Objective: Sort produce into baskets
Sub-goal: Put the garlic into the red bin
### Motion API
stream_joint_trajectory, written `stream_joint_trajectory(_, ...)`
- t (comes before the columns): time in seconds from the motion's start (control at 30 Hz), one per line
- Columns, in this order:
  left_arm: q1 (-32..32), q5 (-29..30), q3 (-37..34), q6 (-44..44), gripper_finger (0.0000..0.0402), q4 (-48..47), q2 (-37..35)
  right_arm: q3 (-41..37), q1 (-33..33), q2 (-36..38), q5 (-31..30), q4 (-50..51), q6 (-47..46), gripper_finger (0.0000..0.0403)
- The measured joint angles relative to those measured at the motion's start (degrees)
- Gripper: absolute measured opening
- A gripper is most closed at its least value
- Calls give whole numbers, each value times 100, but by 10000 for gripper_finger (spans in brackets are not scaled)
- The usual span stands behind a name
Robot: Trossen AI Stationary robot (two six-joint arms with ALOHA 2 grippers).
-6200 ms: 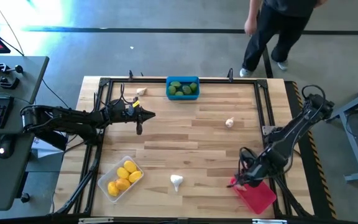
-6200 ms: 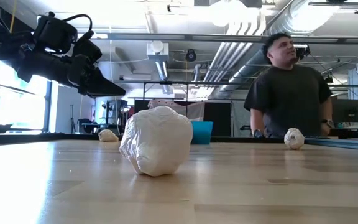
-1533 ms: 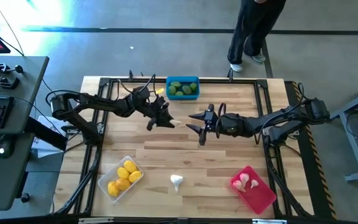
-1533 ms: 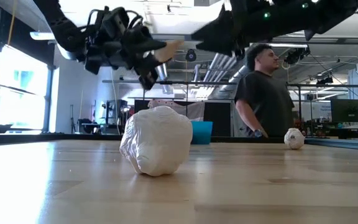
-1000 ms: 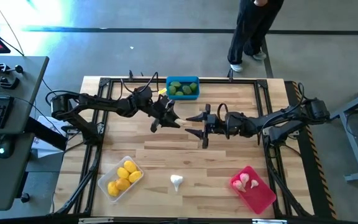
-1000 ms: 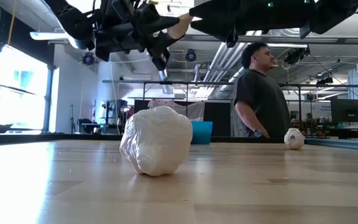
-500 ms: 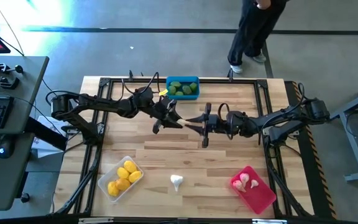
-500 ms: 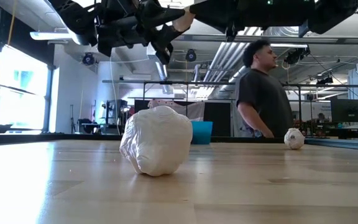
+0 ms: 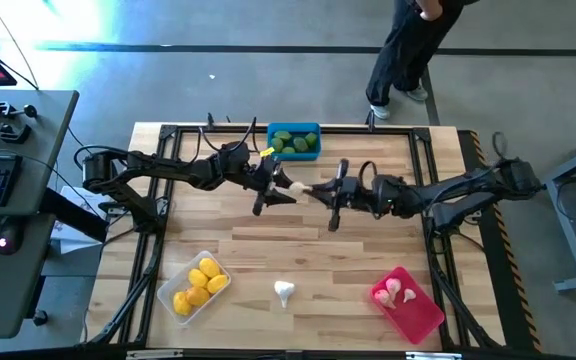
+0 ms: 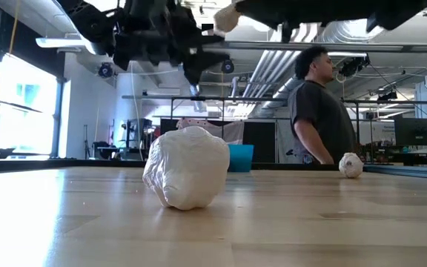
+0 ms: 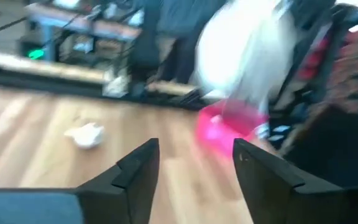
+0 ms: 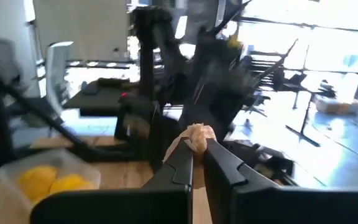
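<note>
In the centre of the high view, slightly above the middle, the two arms meet tip to tip over the wooden bench point(image 9: 368, 250). The right pincer point(image 9: 308, 190) is clamped on a small whitish garlic bulb point(image 9: 297, 187); the right wrist view shows that bulb pinched between its two dark fingers point(image 12: 178, 163). The left pincer point(image 9: 282, 190) sits just beside the bulb with its fingers point(image 11: 138, 163) spread apart, holding nothing. The blue basket point(image 9: 294, 141) stands at the upper centre edge of the bench with dark green pieces point(image 9: 288, 141) inside. The clear basket point(image 9: 194, 286) lies at the lower left and holds yellow lemons point(image 9: 201, 281). The red basket point(image 9: 408, 304) lies at the lower right with pale garlic bulbs point(image 9: 393, 291) in it. A loose garlic bulb point(image 9: 284, 291) rests on the bench at lower centre, between the clear and red baskets; in the low view it fills the middle foreground. Another small bulb point(image 10: 351, 165) shows at the right of the low view. A person point(image 10: 319, 111) in a dark shirt stands beyond the bench.
</note>
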State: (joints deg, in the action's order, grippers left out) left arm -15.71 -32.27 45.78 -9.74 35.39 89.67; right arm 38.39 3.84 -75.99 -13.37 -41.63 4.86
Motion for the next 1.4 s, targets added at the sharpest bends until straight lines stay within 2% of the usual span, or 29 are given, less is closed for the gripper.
stream_joint_trajectory(0.23,3,448,-86,696,220,-304,-5,41,178,943,-417,1688,-751,4)
stream_joint_trajectory(0.4,-88,470,-481,999,220,296,-29,723,604,1396,-389,4628,-2298,4)
stream_joint_trajectory(0.57,-264,474,-1038,988,213,1186,-29,1771,1250,1293,295,7499,-4643,4)
stream_joint_trajectory(0.7,-423,470,-1293,837,211,1484,-33,2343,1872,1033,1148,8998,-6731,4)
stream_joint_trajectory(0.9,-612,463,-1452,740,211,1507,-33,2454,2865,623,2122,9624,-9314,4)
stream_joint_trajectory(1.03,-689,455,-1480,742,211,1508,-33,2454,3501,142,2632,9671,-10370,4)
stream_joint_trajectory(1.2,-755,454,-1480,787,211,1553,-33,2454,3963,-543,3036,9641,-10834,4)
stream_joint_trajectory(1.4,-758,437,-1478,787,211,1556,-33,2454,4085,-1369,3683,9857,-10597,4)
